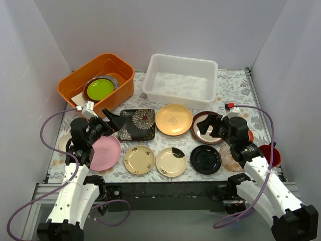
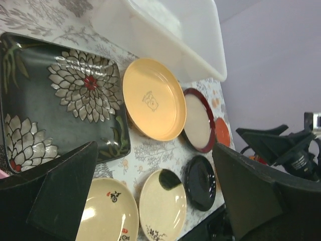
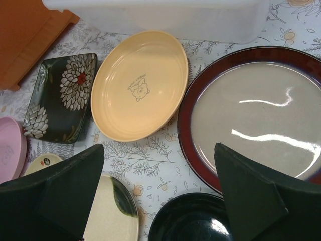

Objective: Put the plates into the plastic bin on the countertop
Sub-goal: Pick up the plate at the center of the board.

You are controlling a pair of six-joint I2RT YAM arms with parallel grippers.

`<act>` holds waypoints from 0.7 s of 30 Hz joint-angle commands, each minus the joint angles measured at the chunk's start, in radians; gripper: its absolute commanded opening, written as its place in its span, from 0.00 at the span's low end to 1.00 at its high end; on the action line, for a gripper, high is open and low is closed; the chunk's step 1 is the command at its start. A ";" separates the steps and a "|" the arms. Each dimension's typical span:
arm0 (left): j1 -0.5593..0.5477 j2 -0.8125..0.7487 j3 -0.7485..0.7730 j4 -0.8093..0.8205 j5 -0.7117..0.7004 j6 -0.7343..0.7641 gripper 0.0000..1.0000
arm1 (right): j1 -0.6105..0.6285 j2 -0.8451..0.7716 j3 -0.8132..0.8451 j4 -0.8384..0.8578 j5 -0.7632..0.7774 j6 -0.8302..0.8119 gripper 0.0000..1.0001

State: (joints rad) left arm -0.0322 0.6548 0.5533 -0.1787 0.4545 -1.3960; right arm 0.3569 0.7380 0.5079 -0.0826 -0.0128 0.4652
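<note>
Assorted plates lie flat on counter (image 1: 231, 86), in front of plastic bin (image 1: 176, 99) at rear centre. Back row: black floral plate (image 1: 137, 124), gold plate (image 1: 173, 119), brown-rimmed plate (image 3: 251, 115). Front row: pink plate (image 1: 106, 152), cream plates (image 1: 139, 159), glossy black plate (image 1: 205, 159). Left claw (image 2: 154, 146) fingers apart, over left end of black floral plate. Right claw (image 3: 158, 147) fingers apart, over brown-rimmed plate. Orange tub (image 1: 120, 90) rear left.

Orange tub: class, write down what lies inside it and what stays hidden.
Inside the orange tub lies a green plate, resting on a darker dish whose rim alone shows. The tub floor beneath them is covered.
</note>
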 commanded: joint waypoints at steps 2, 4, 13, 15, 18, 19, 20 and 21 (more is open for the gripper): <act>-0.003 0.130 0.056 -0.059 0.092 0.118 0.98 | 0.005 0.004 -0.006 0.029 -0.035 0.024 0.98; -0.003 0.173 0.094 -0.105 0.079 0.138 0.98 | 0.005 0.006 -0.012 0.038 -0.052 0.032 0.98; -0.005 0.379 0.171 -0.254 -0.072 0.167 0.98 | 0.008 0.043 -0.031 0.073 -0.124 0.056 0.98; -0.003 0.435 0.186 -0.269 -0.109 0.169 0.98 | 0.023 0.047 -0.032 0.073 -0.153 0.055 0.97; -0.006 0.500 0.209 -0.277 -0.134 0.172 0.97 | 0.086 0.055 -0.029 0.101 -0.142 0.052 0.96; -0.006 0.512 0.215 -0.281 -0.145 0.166 0.97 | 0.120 0.060 -0.028 0.101 -0.136 0.055 0.96; -0.006 0.528 0.217 -0.285 -0.152 0.167 0.93 | 0.135 0.064 -0.025 0.103 -0.122 0.062 0.96; -0.009 0.551 0.223 -0.288 -0.184 0.167 0.90 | 0.151 0.069 -0.023 0.109 -0.118 0.067 0.96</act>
State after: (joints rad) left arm -0.0349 1.1675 0.7258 -0.4271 0.3573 -1.2438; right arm 0.4488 0.7982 0.4786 -0.0452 -0.1272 0.5175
